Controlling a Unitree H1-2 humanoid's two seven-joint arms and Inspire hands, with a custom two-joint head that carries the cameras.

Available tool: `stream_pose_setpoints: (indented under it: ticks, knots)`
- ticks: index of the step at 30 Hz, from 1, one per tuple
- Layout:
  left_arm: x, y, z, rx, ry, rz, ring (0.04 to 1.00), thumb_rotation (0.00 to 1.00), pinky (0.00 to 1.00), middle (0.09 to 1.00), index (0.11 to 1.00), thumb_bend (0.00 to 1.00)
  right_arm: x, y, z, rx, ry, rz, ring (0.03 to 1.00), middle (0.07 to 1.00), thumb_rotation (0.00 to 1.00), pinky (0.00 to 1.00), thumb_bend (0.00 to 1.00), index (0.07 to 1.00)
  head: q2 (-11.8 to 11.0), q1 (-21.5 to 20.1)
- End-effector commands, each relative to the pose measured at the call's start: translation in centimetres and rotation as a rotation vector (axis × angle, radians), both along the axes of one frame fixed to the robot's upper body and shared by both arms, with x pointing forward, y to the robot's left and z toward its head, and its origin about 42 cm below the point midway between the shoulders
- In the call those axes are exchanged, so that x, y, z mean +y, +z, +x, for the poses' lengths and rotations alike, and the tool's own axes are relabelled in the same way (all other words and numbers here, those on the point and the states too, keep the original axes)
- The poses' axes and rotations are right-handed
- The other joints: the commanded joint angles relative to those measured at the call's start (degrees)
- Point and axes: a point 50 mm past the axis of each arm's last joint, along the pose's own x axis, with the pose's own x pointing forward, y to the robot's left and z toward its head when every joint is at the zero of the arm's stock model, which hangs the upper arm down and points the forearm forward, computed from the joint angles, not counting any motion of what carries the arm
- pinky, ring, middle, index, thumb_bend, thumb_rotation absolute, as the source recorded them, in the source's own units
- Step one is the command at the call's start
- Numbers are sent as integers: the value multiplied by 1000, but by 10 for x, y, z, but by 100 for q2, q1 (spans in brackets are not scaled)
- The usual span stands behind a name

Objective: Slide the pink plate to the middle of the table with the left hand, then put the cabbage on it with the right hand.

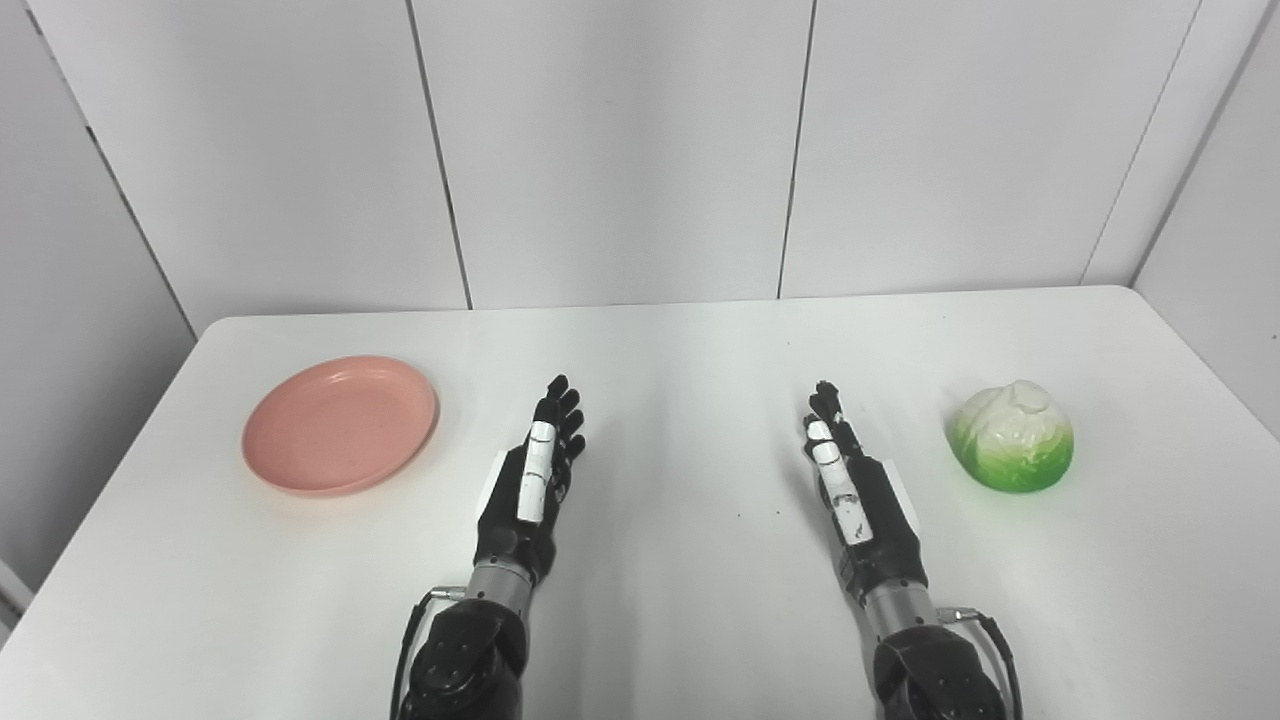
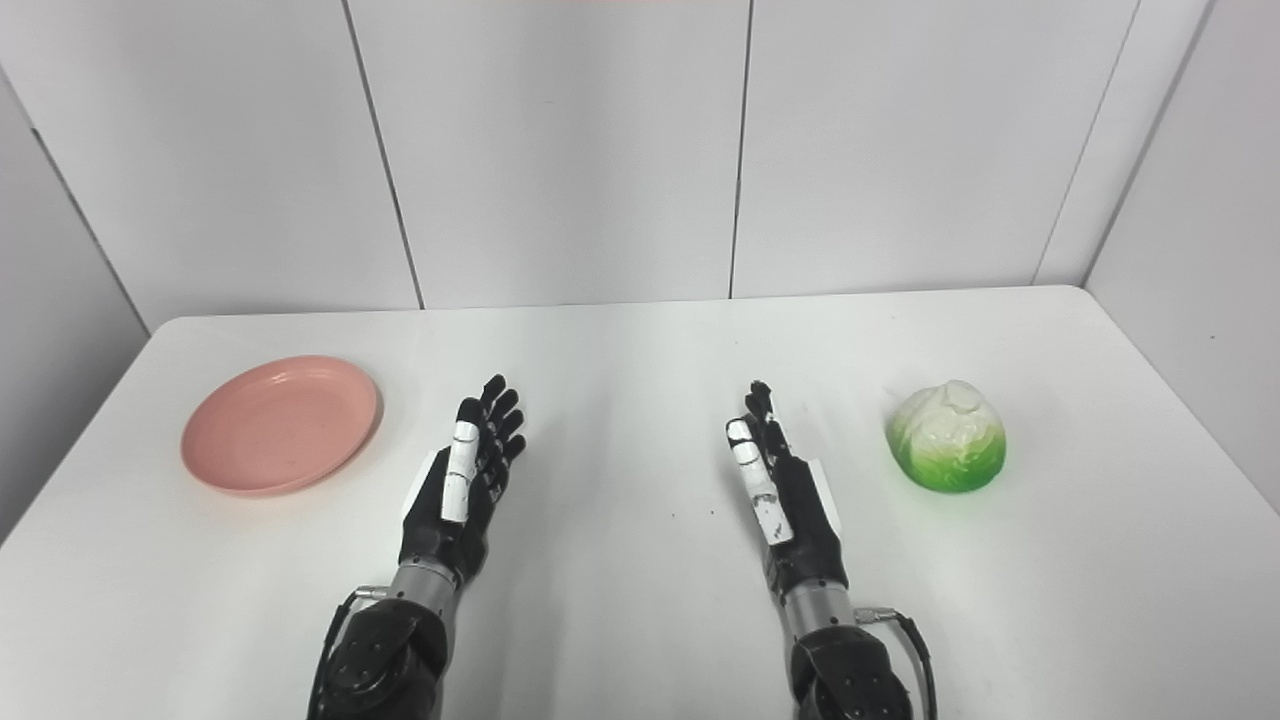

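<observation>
Pink plate (image 1: 340, 425) sat on the left side of the white surface (image 1: 680, 600), well clear of the middle, empty and upright. Cabbage (image 1: 1012, 437) sat on the right side, resting on its flat base, nothing touching it. Left hand (image 1: 530, 485) hovered just right of the plate, fingers (image 1: 560, 405) extended and spread, holding nothing; right hand (image 1: 850, 485) was just left of the cabbage, also extended and empty. Neither task step looked started. My read on the plate: light, rigid plastic with a shallow raised rim, should slide easily on the smooth top. Best contact is fingers pressed down inside the dish or hooked over the far-left rim, pushing right; too much edge load could tip it. The cabbage looked like a glossy toy, probably light and stiff, rounded and somewhat slippery. I'd wrap the fingers around its widest part low down, thumb opposed, as a top pinch would likely slip.
</observation>
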Motion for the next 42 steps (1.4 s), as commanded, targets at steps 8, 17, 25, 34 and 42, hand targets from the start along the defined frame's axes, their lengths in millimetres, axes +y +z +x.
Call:
stream_pose_setpoints:
  ticks: [8,17,25,34,42]
  knots:
    - [8,-2,-3,-17,10,8,1000,1000,1000,1000,1000,826,5,19,8,-93,5,12,1000,1000,912,1000,636,1000,-15,101]
    - [16,5,1,-27,47,-9,1000,1000,1000,1000,1000,832,2,17,8,-85,9,22,1000,1000,900,1000,640,1000,-74,234]
    - [43,38,12,-115,119,-13,1000,1000,1000,1000,1000,842,-15,8,5,-75,6,19,1000,1000,914,1000,647,1000,-527,1550]
    - [113,62,57,-168,311,29,893,1000,960,862,861,847,-41,-11,11,-87,10,5,1000,1000,925,1000,626,1000,-1117,2622]
    - [177,69,77,-195,463,43,776,1000,795,761,749,821,-52,-15,13,-80,15,14,1000,1000,970,1000,581,1000,-1268,2823]
